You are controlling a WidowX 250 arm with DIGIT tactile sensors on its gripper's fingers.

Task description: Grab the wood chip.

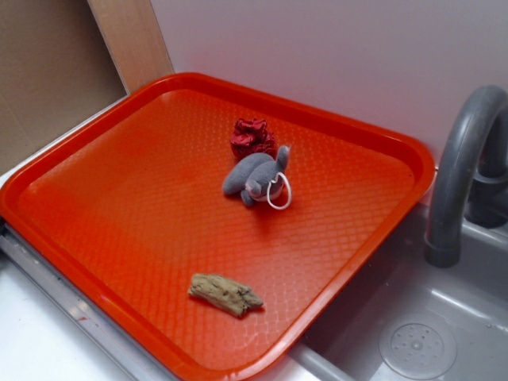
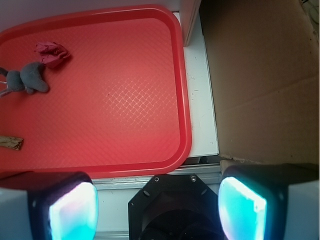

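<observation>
The wood chip (image 1: pixel 225 294), a tan rough piece with jagged ends, lies flat near the front edge of the orange tray (image 1: pixel 103 190). In the wrist view only its end (image 2: pixel 11 143) shows at the left edge. My gripper (image 2: pixel 157 207) is open, its two glowing pads wide apart with nothing between them. It hangs high above the tray's edge (image 2: pixel 184 100) and the white counter, far from the chip. The exterior view does not show the gripper.
A grey plush mouse (image 1: pixel 255 178) with a white ring and a dark-red wad (image 1: pixel 252 137) lie at the tray's middle back. A grey faucet (image 1: pixel 460 175) and sink (image 1: pixel 413 333) stand at the right. Cardboard (image 2: pixel 260 75) borders the counter.
</observation>
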